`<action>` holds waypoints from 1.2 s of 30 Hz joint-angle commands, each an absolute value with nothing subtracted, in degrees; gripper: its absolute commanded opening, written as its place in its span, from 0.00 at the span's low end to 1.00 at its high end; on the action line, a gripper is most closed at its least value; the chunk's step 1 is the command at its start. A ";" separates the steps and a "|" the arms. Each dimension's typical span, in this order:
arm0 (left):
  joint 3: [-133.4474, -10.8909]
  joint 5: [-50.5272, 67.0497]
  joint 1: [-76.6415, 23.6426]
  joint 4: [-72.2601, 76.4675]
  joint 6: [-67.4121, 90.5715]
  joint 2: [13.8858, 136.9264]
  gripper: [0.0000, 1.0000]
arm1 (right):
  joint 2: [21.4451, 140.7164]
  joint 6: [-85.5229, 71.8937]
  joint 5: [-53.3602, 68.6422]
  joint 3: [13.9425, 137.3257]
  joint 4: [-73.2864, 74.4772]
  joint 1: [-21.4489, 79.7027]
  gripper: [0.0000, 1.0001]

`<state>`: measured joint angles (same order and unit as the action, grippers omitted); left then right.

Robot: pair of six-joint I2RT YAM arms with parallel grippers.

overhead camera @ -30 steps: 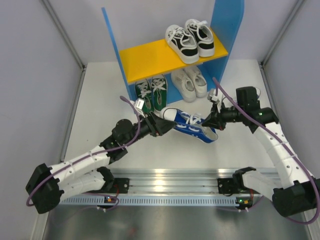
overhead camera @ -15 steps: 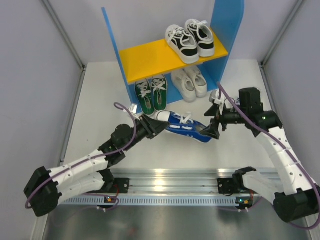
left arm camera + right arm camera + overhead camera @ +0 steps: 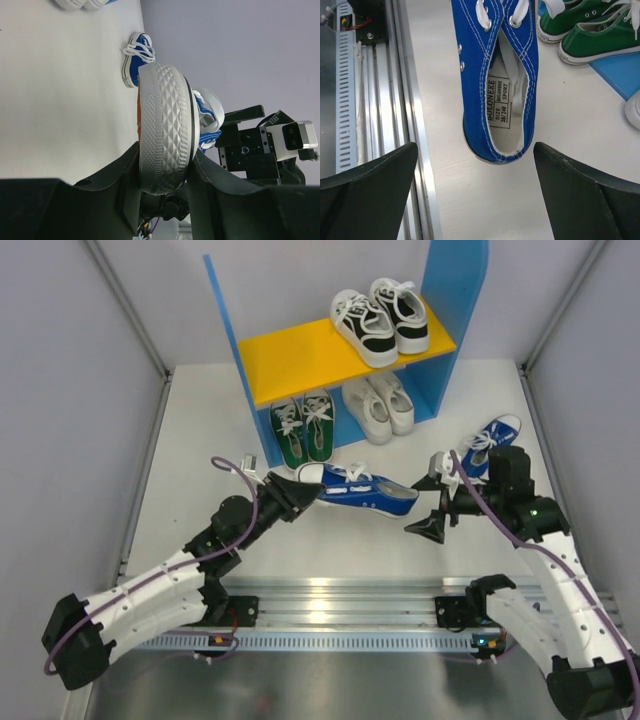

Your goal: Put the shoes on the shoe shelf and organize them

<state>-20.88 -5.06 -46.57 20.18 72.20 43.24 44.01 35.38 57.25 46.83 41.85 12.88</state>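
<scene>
A blue shoe (image 3: 362,491) with white laces hangs well above the table in front of the shoe shelf (image 3: 300,352). My left gripper (image 3: 299,483) is shut on its toe. In the left wrist view the patterned grey sole (image 3: 165,125) is pinched between both fingers (image 3: 125,190). My right gripper (image 3: 430,506) stands open just off the heel, touching nothing. In the right wrist view the heel opening (image 3: 504,100) lies between its wide-apart fingers (image 3: 375,175). The second blue shoe (image 3: 492,440) lies on the table to the right. Under the orange board sit the green pair (image 3: 303,428) and the white pair (image 3: 380,405).
A black-and-white pair (image 3: 380,318) fills the right half of the orange board. The shelf's blue side panels (image 3: 455,300) stand tall at both ends. A metal rail (image 3: 340,612) runs along the near edge. Grey walls close in left and right.
My right gripper opened, let go of the blue shoe's heel and drew back toward the near right. My left gripper closed on the toe and carried the shoe slightly left.
</scene>
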 commanded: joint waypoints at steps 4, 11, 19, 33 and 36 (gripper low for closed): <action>-21.80 -4.40 -46.32 27.95 75.41 40.78 0.00 | 43.85 34.55 56.61 48.69 34.90 11.08 0.99; -21.71 -3.78 -46.32 28.65 75.67 40.43 0.00 | 47.63 28.84 66.00 48.26 30.08 10.72 0.95; -21.09 -3.43 -46.32 31.46 77.60 41.57 0.00 | 50.18 25.84 67.85 48.60 28.30 12.92 0.84; -21.10 -3.08 -46.32 34.98 79.89 43.51 0.00 | 53.17 22.94 62.40 48.95 25.84 16.79 0.64; -20.92 -3.08 -46.32 35.51 80.15 43.77 0.00 | 53.96 23.38 62.49 49.74 26.10 17.14 0.44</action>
